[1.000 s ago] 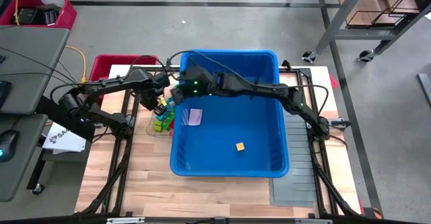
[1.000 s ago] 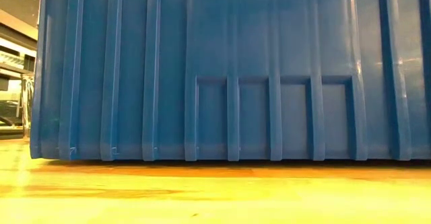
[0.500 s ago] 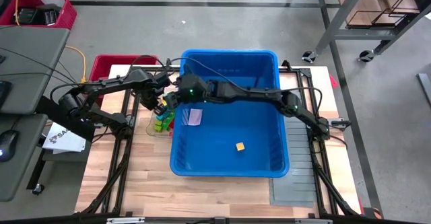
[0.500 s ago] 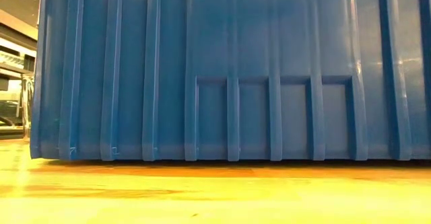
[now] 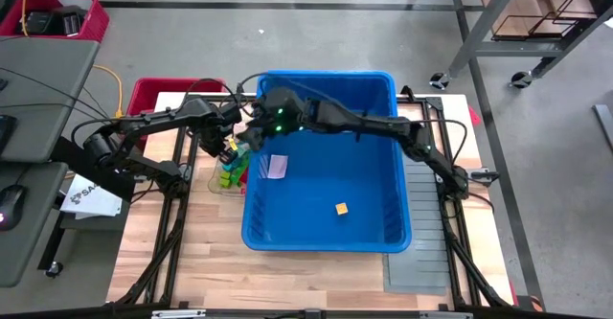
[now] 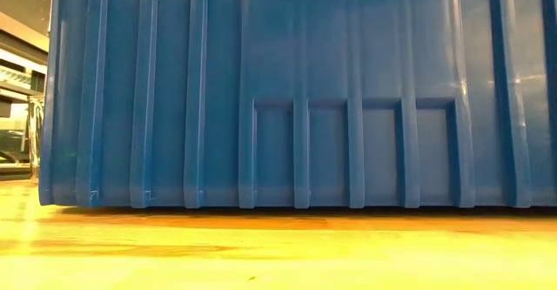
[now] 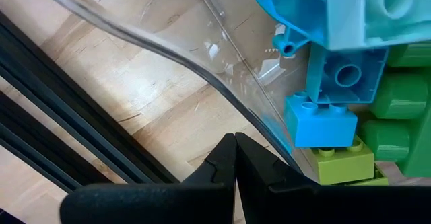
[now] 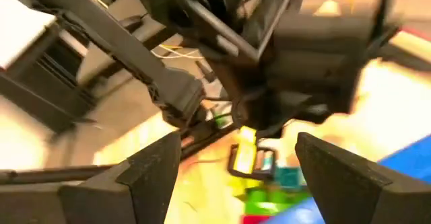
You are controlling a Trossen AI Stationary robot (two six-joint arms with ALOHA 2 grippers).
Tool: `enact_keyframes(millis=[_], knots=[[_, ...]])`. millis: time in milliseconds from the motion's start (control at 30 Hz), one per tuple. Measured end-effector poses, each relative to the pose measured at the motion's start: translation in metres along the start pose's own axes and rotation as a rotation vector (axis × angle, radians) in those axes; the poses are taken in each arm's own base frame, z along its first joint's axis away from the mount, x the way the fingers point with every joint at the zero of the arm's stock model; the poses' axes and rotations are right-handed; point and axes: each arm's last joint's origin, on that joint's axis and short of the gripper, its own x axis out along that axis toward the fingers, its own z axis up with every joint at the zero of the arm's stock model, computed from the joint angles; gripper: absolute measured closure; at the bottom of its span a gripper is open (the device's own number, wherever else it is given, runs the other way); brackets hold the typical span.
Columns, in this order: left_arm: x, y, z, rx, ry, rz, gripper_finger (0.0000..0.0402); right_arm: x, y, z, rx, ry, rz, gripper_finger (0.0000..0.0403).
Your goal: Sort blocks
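Clear tray (image 7: pixel 202 76) beside blue bin (image 5: pixel 369 214) keeps blocks (image 5: pixel 231 172) gathered. Left pincer (image 7: pixel 234 150) shut, empty, beside tray wall. Right pincer (image 8: pixel 236 158) released, empty, above blocks.

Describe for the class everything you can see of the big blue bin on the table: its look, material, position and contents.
The blue bin is a large, open-topped rectangular tub of glossy moulded plastic. Its outer wall, seen from the low view, carries vertical ribs and stands flat on the wooden table. Inside lie one small orange block and a pale sheet of paper. A cluster of coloured blocks sits just outside its left wall. The right gripper hovers open over its far left rim.
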Motion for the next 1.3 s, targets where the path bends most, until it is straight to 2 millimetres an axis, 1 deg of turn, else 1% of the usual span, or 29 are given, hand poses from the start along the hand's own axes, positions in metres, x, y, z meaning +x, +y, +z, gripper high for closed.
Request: enact_keyframes(millis=[100, 267, 333, 400, 500, 567, 633, 800, 933, 1000, 1167, 1300], knots=[[0.000, 0.000, 0.000, 0.000, -0.001, -0.001, 0.0401, -0.030, -0.004, 0.012, -0.117, 0.046, -0.126, 0.0117], [0.000, 0.000, 0.000, 0.001, -0.003, -0.001, 0.0402, -0.077, -0.020, 0.018, -0.271, 0.212, -0.405, 0.0116], [0.000, 0.000, 0.000, 0.001, -0.003, -0.001, 0.0401, -0.091, -0.032, 0.017, -0.288, 0.302, -0.495, 0.0116], [0.000, 0.000, 0.000, 0.001, -0.003, -0.001, 0.0401, -0.099, -0.055, 0.012, -0.257, 0.437, -0.583, 0.0116], [0.000, 0.000, 0.000, 0.000, -0.002, -0.001, 0.0402, -0.095, -0.096, -0.009, -0.172, 0.632, -0.692, 0.0116], [0.000, 0.000, 0.000, 0.000, -0.001, -0.001, 0.0401, -0.092, -0.117, -0.024, -0.137, 0.724, -0.720, 0.0116], [0.000, 0.000, 0.000, 0.000, -0.001, 0.000, 0.0402, -0.089, -0.132, -0.038, -0.119, 0.795, -0.708, 0.0116], [0.000, 0.000, 0.000, -0.002, -0.001, 0.000, 0.0401, -0.075, -0.168, -0.088, -0.096, 0.940, -0.721, 0.0116], [0.000, 0.000, 0.000, -0.002, -0.001, 0.000, 0.0402, -0.072, -0.188, -0.112, -0.017, 0.934, -0.762, 0.0116], [0.000, 0.000, 0.000, -0.001, -0.001, 0.000, 0.0401, -0.070, -0.195, -0.120, 0.018, 0.916, -0.780, 0.0116], [0.000, 0.000, 0.000, -0.001, -0.001, 0.000, 0.0401, -0.068, -0.206, -0.128, 0.040, 0.877, -0.777, 0.0116], [0.000, 0.000, 0.000, -0.002, -0.001, 0.000, 0.0401, -0.066, -0.215, -0.128, 0.012, 0.850, -0.751, 0.0116]])
